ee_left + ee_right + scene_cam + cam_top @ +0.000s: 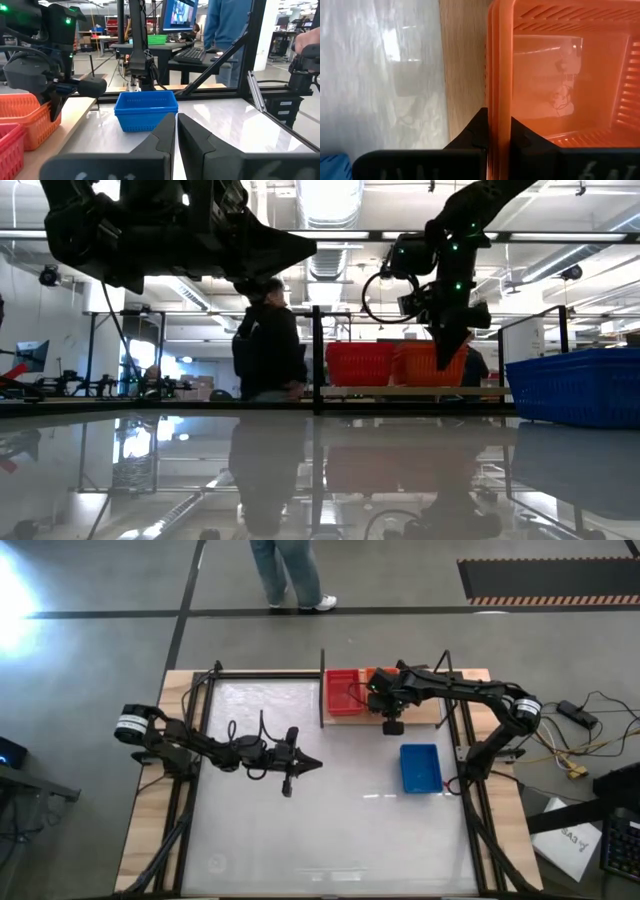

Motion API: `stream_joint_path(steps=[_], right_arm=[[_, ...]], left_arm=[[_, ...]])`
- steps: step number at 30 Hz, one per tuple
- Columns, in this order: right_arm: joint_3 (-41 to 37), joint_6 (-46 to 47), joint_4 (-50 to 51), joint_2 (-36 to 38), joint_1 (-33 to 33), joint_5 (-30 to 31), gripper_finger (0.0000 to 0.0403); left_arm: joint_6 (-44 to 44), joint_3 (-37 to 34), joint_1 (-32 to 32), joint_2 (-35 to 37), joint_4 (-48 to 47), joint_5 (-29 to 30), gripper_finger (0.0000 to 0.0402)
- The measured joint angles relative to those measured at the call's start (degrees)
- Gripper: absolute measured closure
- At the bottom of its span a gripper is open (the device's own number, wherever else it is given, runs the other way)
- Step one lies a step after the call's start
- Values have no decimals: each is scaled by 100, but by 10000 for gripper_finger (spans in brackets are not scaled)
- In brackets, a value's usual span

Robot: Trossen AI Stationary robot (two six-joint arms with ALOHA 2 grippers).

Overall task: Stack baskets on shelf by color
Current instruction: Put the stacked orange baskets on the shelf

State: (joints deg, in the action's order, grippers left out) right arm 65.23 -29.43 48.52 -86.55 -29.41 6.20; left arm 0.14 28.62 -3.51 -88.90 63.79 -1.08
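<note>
Baskets: one red [341,692], one orange [555,75], one blue [420,768].

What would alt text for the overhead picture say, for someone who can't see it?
Seen from above, the right claw grips the rim of an orange basket beside a red basket on a wooden shelf at the table's far edge. A blue basket sits on the white table nearby, and the left claw waits, shut, mid-table.
</note>
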Motion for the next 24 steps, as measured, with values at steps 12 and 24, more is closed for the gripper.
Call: stream_joint_path(steps=[12, 24], right_arm=[[-13, 1, -5, 17, 0, -35, 352], [-13, -155, 8, 81, -2, -18, 317]], left_arm=[[-4, 4, 0, 0, 0, 0, 398], [-2, 4, -10, 0, 0, 0, 398]])
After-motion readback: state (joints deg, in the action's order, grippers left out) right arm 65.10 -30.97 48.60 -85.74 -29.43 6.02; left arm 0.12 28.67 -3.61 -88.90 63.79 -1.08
